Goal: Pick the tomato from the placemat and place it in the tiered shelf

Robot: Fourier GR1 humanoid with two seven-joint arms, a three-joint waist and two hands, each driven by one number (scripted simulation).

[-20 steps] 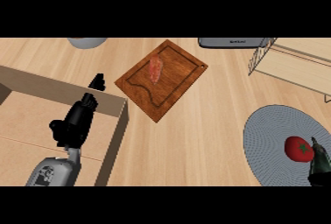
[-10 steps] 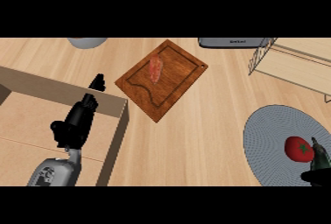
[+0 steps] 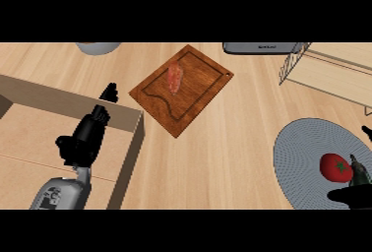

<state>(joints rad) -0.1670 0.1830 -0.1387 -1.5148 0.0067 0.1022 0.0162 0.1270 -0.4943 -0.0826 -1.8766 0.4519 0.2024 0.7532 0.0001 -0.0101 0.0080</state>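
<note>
The tomato [image 3: 335, 166] lies on the round grey placemat [image 3: 305, 162], toward its right side, near the lower right of my view. My right hand [image 3: 357, 189] sits at the very edge of that corner, just beside the tomato on its right and below it. A dark green vegetable runs up along the tomato's right flank, touching it or nearly so, and my thumb pokes out to the left under the fruit. Most of this hand is cut off by the view's edge, so I cannot tell whether it is spread or closing.

My left hand [image 3: 85, 139] rests at the left, over the light wooden box-like surface [image 3: 44, 123], fingers straight and relaxed, pointing up and holding nothing.

The tiered shelf [image 3: 327, 69] stands at the upper right, well apart from the tomato. In the middle a wooden cutting board [image 3: 185, 91] lies tilted on the counter [image 3: 218, 162], with a reddish strip of food [image 3: 174, 78] on its upper part.
</note>
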